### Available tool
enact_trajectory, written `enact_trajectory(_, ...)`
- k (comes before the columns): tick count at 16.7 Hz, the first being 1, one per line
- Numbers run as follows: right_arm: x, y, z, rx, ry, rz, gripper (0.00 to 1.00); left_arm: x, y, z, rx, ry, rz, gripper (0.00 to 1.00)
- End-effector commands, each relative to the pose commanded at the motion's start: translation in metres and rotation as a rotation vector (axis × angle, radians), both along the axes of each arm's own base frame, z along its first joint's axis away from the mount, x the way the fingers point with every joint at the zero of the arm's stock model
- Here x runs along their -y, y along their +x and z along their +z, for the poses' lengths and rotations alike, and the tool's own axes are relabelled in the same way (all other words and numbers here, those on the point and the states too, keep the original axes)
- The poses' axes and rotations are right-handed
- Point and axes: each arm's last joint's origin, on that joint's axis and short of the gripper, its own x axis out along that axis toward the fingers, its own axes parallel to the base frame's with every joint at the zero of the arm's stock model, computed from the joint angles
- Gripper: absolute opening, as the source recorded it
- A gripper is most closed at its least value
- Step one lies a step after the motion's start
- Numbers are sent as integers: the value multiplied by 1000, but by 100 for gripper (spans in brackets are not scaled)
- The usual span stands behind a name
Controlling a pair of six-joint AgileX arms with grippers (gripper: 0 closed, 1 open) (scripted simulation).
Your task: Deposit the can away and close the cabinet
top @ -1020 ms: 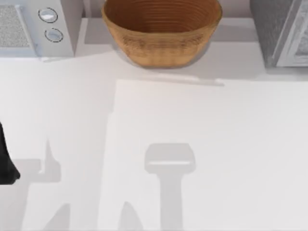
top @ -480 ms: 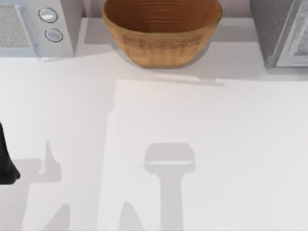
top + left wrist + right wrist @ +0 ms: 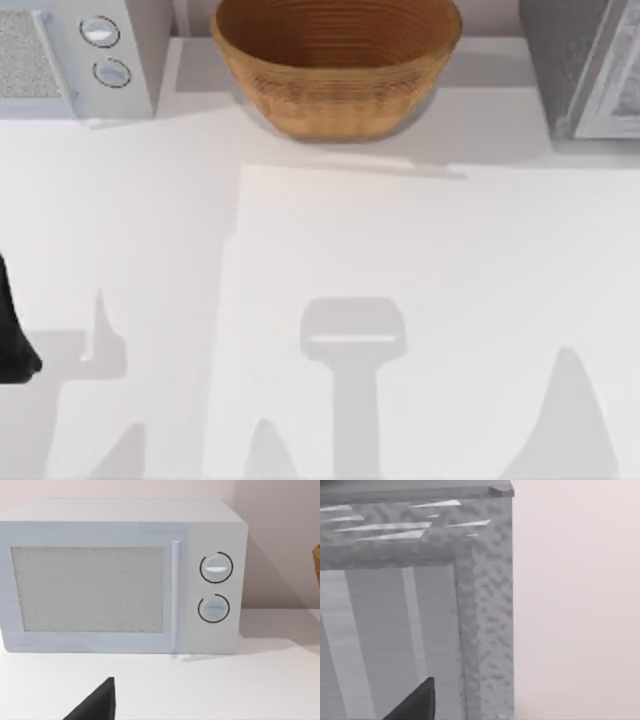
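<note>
At two o'clock the cabinet faces your right arm; approach its door squarely, pincer state untellable.

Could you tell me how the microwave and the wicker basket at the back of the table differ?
The microwave is a white box with two round dials, at the back left; the wicker basket is a round brown bowl, at the back middle. The microwave's door is closed; the basket is open on top. Both rest on the white table.
</note>
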Motion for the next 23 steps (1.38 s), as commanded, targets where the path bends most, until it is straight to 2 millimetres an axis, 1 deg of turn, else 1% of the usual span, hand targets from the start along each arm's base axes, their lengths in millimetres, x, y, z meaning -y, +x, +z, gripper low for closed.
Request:
enact_trajectory(2, -15, -7, 42, 1, -2, 0, 100, 0, 0, 0, 0, 0, 0, 100)
enact_trajectory(4, -35, -16, 76, 5, -12, 0, 100, 0, 0, 0, 0, 0, 0, 100)
enact_trajectory(6, -52, -25, 101, 13, -25, -2, 100, 0, 0, 0, 0, 0, 0, 100)
enact_trajectory(8, -64, -31, 116, 19, -36, -4, 100, 0, 0, 0, 0, 0, 0, 100)
enact_trajectory(10, -68, -33, 120, 21, -40, -4, 100, 0, 0, 0, 0, 0, 0, 100)
enact_trajectory(15, -67, -33, 120, 22, -42, -7, 100, 0, 0, 0, 0, 0, 0, 100)
enact_trajectory(17, -71, -27, 121, 24, -43, -7, 100, 0, 0, 0, 0, 0, 0, 100)
enact_trajectory(20, -87, -4, 122, 24, -38, -7, 100, 0, 0, 0, 0, 0, 0, 100)
enact_trajectory(22, -108, 20, 123, 23, -34, -6, 100, 0, 0, 0, 0, 0, 0, 100)
enact_trajectory(23, -122, 32, 123, 22, -32, -6, 100, 0, 0, 0, 0, 0, 0, 100)
